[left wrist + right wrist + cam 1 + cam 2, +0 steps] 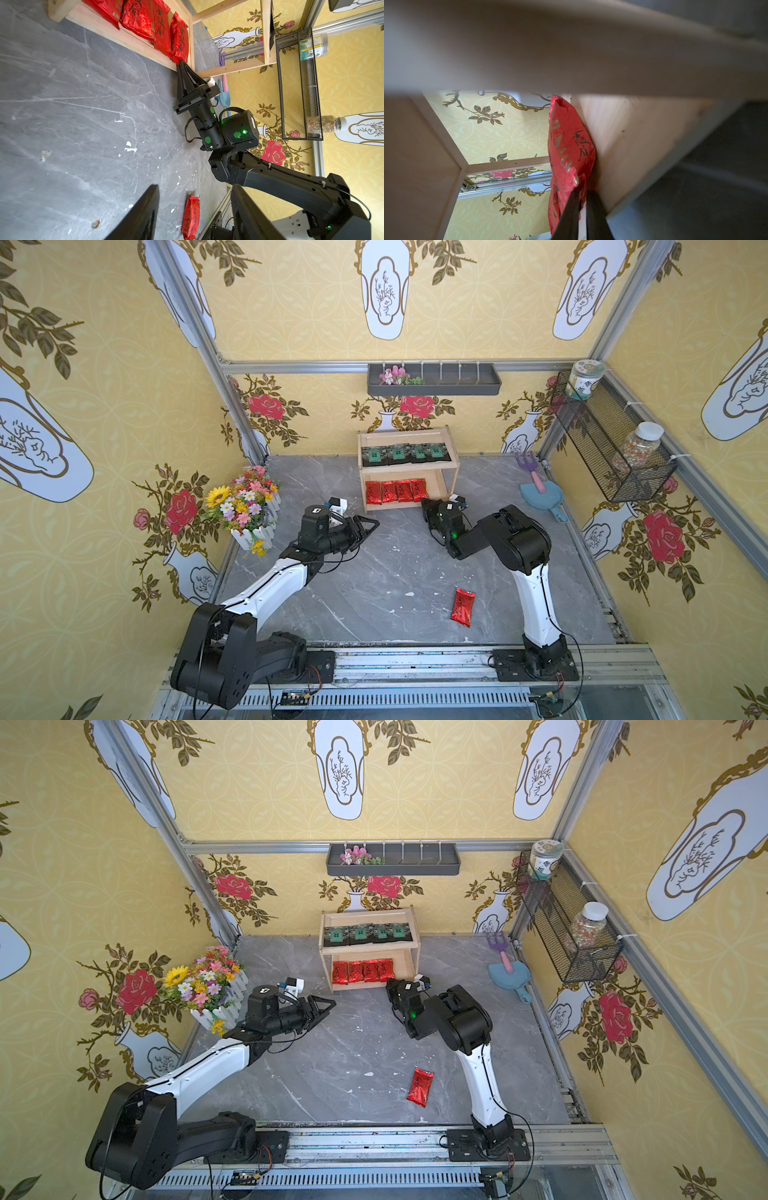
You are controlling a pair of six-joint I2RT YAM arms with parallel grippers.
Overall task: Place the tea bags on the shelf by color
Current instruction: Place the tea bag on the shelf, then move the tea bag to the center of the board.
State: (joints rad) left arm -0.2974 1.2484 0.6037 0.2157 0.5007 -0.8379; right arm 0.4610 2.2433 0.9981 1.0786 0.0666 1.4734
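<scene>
Standing against the back wall on the grey marble table, the two-tier wooden shelf carries four black sachets in a row on its upper tier. Four red foil packets lie side by side on the lower tier, with bare wood at that tier's right end. One loose red packet lies flat on the table near the front edge, just beside the right arm's white link and well apart from the shelf. Its long axis runs roughly front to back, leaning a little.

The right gripper is nosed into the lower tier at the rightmost shelved packet. Its fingers are close, with only a thin slit between them, and I cannot tell whether they pinch that packet's near edge. The left gripper hovers over the table's left half, fingers well apart and empty.

As I judge it, the loose packet sits back toward the robot and slightly right of the right gripper. That makes the right arm the nearer one, and closing across the packet's narrow width looks the natural grasp.
</scene>
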